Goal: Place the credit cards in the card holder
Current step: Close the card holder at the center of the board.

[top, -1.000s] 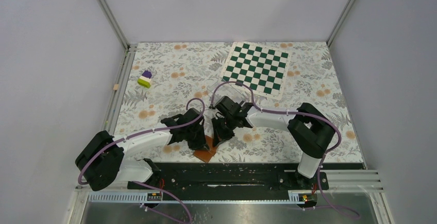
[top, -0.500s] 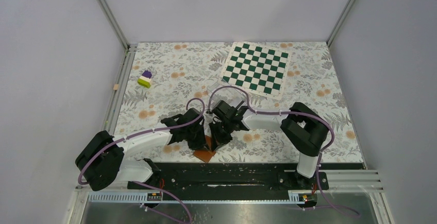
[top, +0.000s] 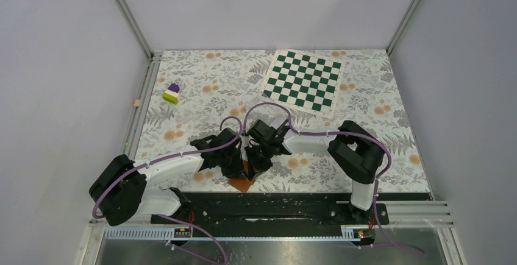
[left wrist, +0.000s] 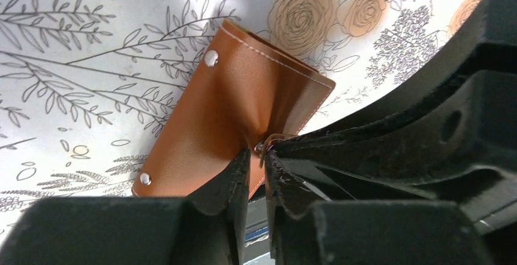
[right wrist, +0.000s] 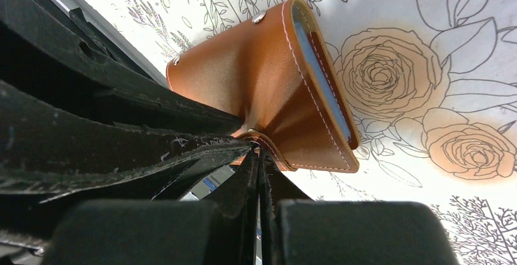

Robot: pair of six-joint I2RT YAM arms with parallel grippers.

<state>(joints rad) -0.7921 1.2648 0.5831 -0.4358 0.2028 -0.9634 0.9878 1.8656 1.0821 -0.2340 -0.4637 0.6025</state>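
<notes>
The card holder point(top: 242, 183) is a brown leather wallet, folded, at the near middle edge of the table. It shows with two snaps in the left wrist view point(left wrist: 225, 106) and with a pale blue inner edge in the right wrist view point(right wrist: 274, 76). My left gripper point(top: 239, 166) point(left wrist: 256, 162) is closed to a narrow gap with the wallet's edge in it. My right gripper point(top: 253, 164) point(right wrist: 260, 155) is shut on the wallet's snap tab, right beside the left fingers. No credit card shows in any view.
A green and white chessboard mat point(top: 303, 81) lies at the back right. A purple, white and green block point(top: 172, 94) and a small wooden cube point(top: 138, 103) sit at the left. The black arm rail point(top: 268, 207) runs just in front of the wallet.
The right arm's elbow and forearm have swung left towards the middle. Both grippers and the wallet stay at nearly the same spot.
</notes>
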